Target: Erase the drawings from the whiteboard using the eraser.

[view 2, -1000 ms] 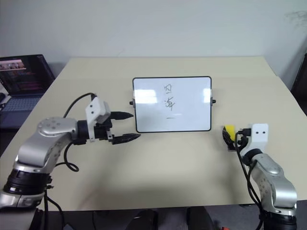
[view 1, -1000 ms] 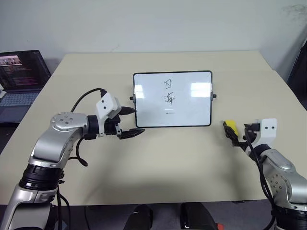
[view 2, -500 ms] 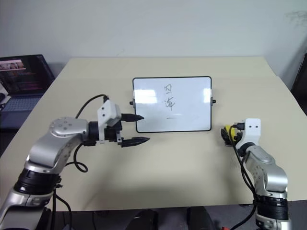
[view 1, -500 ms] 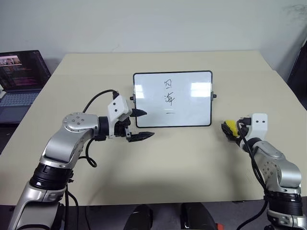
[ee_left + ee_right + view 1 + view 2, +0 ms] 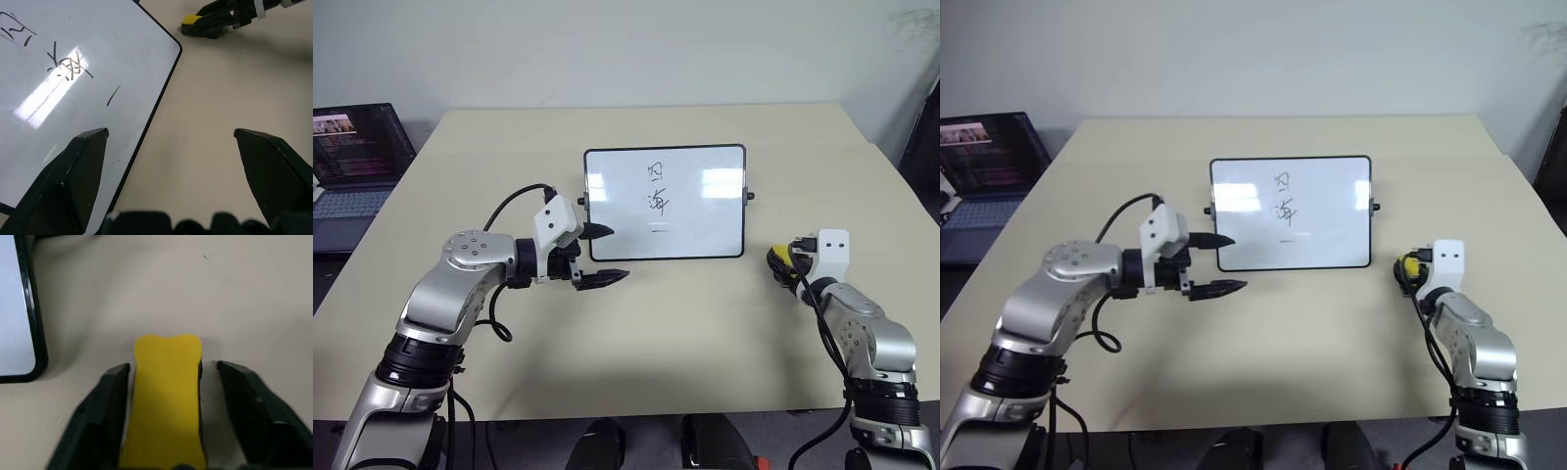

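Progress: nothing is judged erased yet; the drawings (image 5: pixel 657 198) are seen intact on the whiteboard (image 5: pixel 617 211), two scribbles with a short dash under them.
Whiteboard: it is propped up near the middle of the table (image 5: pixel 646 343), somewhat toward the far edge.
Eraser: the yellow eraser (image 5: pixel 166 396) is found on the table near the right edge, just beside the board's near right corner but apart from it.
Right gripper: the right gripper (image 5: pixel 168 396) is placed around the eraser, one black finger on each long side; one finger is seen against the block and a narrow gap is left at the other, so a firm pinch cannot be confirmed.
Left gripper: the left gripper (image 5: pixel 600 256) is spread wide and empty, held at the board's near left corner, one finger over the frame and one over bare table.
Remaining: the eraser is still to be gripped, lifted, carried to the board and rubbed over every stroke.
Hidden: the eraser's black underside and its near end are covered by the gripper; whether the left finger touches the board cannot be told.
Background: a laptop (image 5: pixel 357 162) is cut off at the far left.
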Controlling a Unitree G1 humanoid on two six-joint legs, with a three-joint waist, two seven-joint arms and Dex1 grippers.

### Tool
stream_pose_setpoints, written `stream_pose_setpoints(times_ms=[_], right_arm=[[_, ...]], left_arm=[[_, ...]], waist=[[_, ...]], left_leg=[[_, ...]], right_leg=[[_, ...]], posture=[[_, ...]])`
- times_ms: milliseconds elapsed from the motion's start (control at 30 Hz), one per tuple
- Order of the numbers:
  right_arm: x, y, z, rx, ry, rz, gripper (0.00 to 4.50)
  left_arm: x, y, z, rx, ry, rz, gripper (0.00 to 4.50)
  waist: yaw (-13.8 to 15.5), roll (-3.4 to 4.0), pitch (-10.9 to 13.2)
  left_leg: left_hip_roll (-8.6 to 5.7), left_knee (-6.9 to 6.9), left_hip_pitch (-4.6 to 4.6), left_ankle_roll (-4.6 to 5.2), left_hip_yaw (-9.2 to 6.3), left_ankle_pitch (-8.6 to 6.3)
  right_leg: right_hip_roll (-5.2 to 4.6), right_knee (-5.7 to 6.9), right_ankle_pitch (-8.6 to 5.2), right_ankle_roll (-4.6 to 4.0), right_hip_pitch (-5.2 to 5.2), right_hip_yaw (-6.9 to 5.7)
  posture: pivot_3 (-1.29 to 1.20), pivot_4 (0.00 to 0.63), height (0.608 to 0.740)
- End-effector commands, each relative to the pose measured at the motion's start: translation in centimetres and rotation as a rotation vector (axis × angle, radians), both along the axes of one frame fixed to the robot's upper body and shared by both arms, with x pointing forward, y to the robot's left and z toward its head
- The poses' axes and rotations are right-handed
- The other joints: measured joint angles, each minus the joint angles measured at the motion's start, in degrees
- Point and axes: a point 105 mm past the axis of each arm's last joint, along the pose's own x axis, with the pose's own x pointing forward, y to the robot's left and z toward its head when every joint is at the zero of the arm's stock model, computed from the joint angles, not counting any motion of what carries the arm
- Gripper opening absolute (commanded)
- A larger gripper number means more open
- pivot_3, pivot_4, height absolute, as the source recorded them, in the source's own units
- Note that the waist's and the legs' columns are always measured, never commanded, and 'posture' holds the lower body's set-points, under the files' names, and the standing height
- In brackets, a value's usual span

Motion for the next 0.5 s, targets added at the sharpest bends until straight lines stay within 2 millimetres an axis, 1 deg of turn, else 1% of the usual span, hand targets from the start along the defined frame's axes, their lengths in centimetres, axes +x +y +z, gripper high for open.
stream_pose_setpoints(times_ms=[33,67,100,367,467,500], right_arm=[[0.4,0.2,1.3,0.002,-0.055,0.006,1.63],[0.4,0.2,1.2,0.003,-0.056,0.006,1.34],[0.5,0.3,1.2,0.005,-0.056,0.006,1.21],[0.3,0.9,1.0,0.032,-0.056,0.018,1.21],[0.1,1.1,1.1,0.041,-0.067,0.030,1.21],[0.0,1.2,1.5,0.044,-0.087,0.040,1.21]], left_arm=[[-0.3,-0.1,1.3,-0.006,-0.059,-0.008,4.50],[-0.3,-0.1,1.3,-0.005,-0.058,-0.007,4.50],[-0.3,-0.1,1.3,-0.006,-0.057,-0.006,4.50],[-0.4,0.4,1.0,-0.027,-0.040,0.040,4.50],[-0.4,0.8,1.0,-0.038,-0.030,0.069,4.50],[-0.4,1.0,1.0,-0.040,-0.026,0.083,4.50]], waist=[[0.01,0.00,0.00],[0.01,0.00,0.00],[0.01,0.00,0.00],[-0.01,0.00,0.00],[0.01,0.00,0.00],[0.02,0.00,0.00]], left_leg=[[0.00,0.00,0.00,0.00,0.00,0.00],[0.00,0.00,0.00,0.00,0.00,0.00],[0.00,0.00,0.00,0.00,0.00,0.00],[0.00,0.01,0.01,0.00,0.02,0.00],[0.01,0.01,0.02,0.00,0.01,0.00],[0.01,0.01,0.02,0.00,0.01,0.00]], right_leg=[[0.00,0.00,0.00,0.00,0.00,0.01],[0.00,0.00,0.00,0.00,0.00,0.00],[0.00,0.00,0.00,0.00,0.00,0.01],[0.00,0.01,0.00,0.00,0.00,0.03],[0.00,0.03,0.00,0.00,0.00,0.03],[0.00,0.03,0.00,0.00,0.00,0.02]], posture=[[0.00,0.150,0.740],[0.00,0.150,0.740],[0.00,0.150,0.740],[0.00,0.150,0.740],[0.00,0.150,0.740],[0.00,0.150,0.740]])
